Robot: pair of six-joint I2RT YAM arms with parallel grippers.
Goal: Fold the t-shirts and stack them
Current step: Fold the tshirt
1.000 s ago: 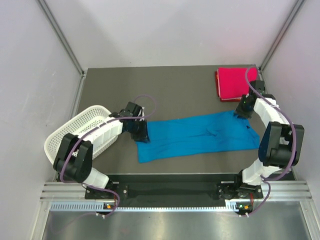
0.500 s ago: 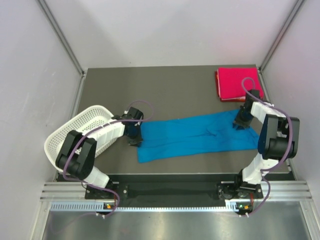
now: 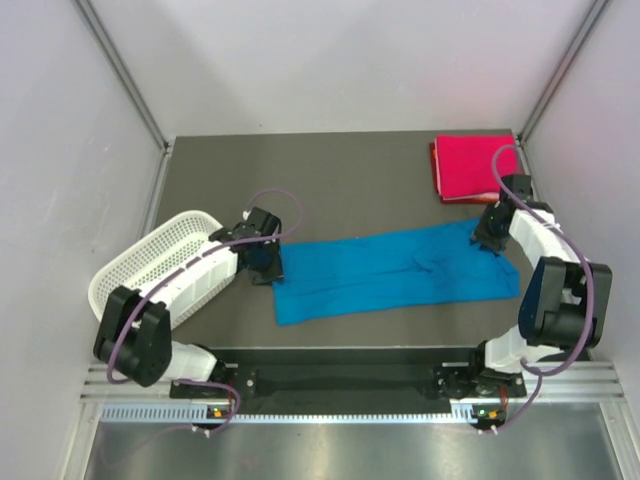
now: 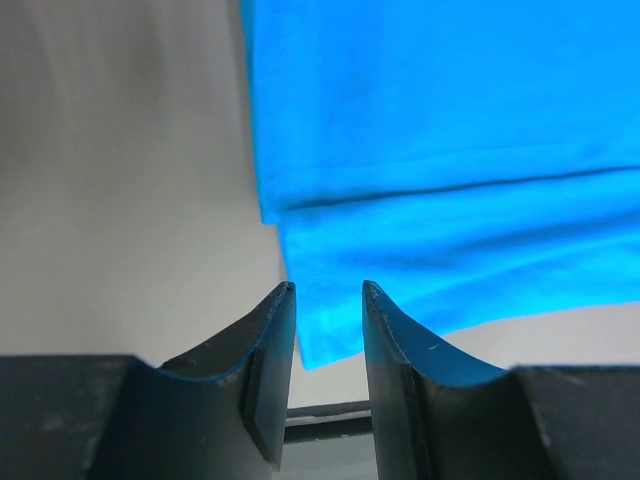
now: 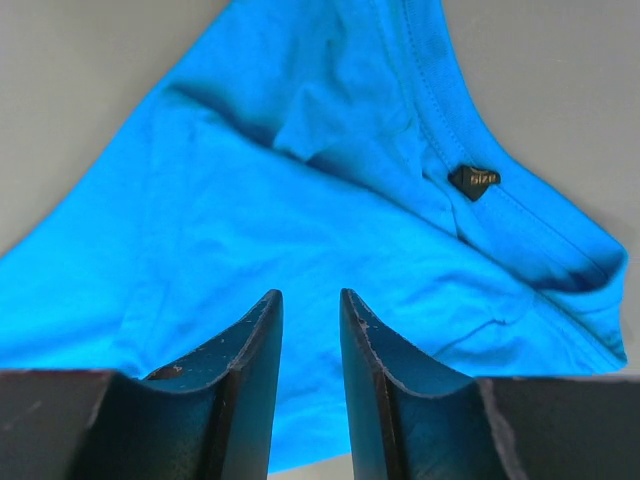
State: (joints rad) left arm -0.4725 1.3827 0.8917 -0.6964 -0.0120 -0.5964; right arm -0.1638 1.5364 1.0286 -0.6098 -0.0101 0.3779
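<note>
Blue t-shirt (image 3: 390,272): lies flat at the front, between both grippers.
Left gripper (image 4: 328,290): fingers a little apart, holding nothing — at its left end.
Right gripper (image 5: 310,295): same small gap, holding nothing — over its neck end.
Pink-red t-shirt (image 3: 472,167): folded, far right corner.

Top external: fixed high behind the bases, looking down and forward over the whole table (image 3: 350,170). Left wrist: close above blue t-shirt (image 4: 450,150) hem, left gripper (image 4: 328,287) at 6 o'clock. Right wrist: close above collar, right gripper (image 5: 308,294) at 6 o'clock. Shared with top view: shirt's 9 and 3 o'clock ends.
</note>
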